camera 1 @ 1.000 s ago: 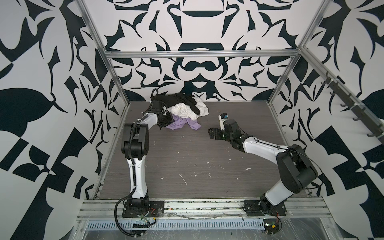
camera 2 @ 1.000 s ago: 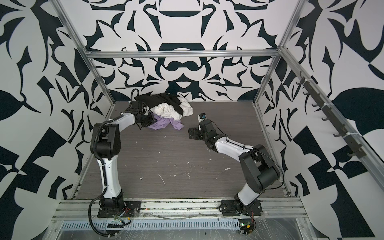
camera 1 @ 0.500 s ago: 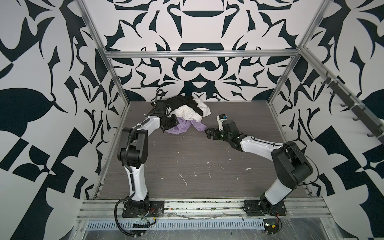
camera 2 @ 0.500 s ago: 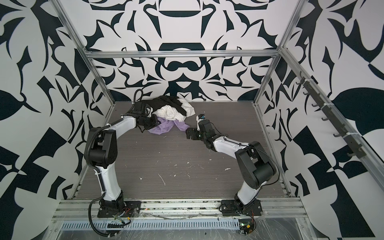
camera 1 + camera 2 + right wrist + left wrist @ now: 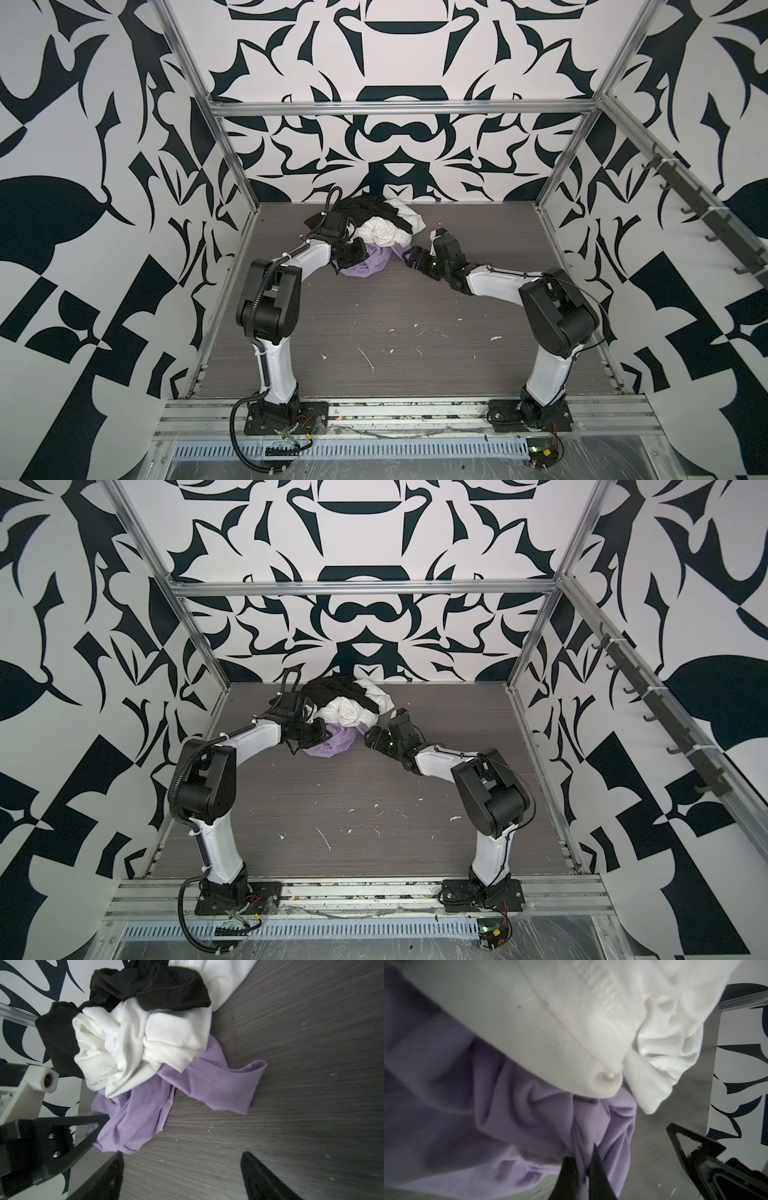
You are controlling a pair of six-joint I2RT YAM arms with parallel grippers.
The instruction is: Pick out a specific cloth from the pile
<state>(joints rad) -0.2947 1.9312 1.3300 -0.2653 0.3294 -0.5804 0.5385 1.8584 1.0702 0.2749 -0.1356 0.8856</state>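
Note:
The pile lies at the back of the floor in both top views: a black cloth (image 5: 365, 208) on top, a white cloth (image 5: 384, 232) (image 5: 353, 712) in the middle. The lavender cloth (image 5: 368, 266) (image 5: 332, 746) sticks out from under the white one toward the front. My left gripper (image 5: 348, 259) (image 5: 582, 1157) is shut on a bunched fold of the lavender cloth (image 5: 591, 1118). My right gripper (image 5: 410, 258) (image 5: 182, 1155) stands open just right of the cloth (image 5: 207, 1082), low over bare floor, with nothing between its fingers. The right wrist view shows the left gripper (image 5: 101, 1123) pinching the cloth's edge.
The back wall (image 5: 399, 166) stands directly behind the pile, with metal frame posts (image 5: 232, 166) at the corners. A rail of hooks (image 5: 706, 216) runs along the right wall. White specks (image 5: 365, 357) dot the grey wood-grain floor in front.
The left gripper has dragged the lavender cloth right and toward the front, along with the white cloth. The right gripper has moved left up to the cloth, its jaws narrowing slightly.

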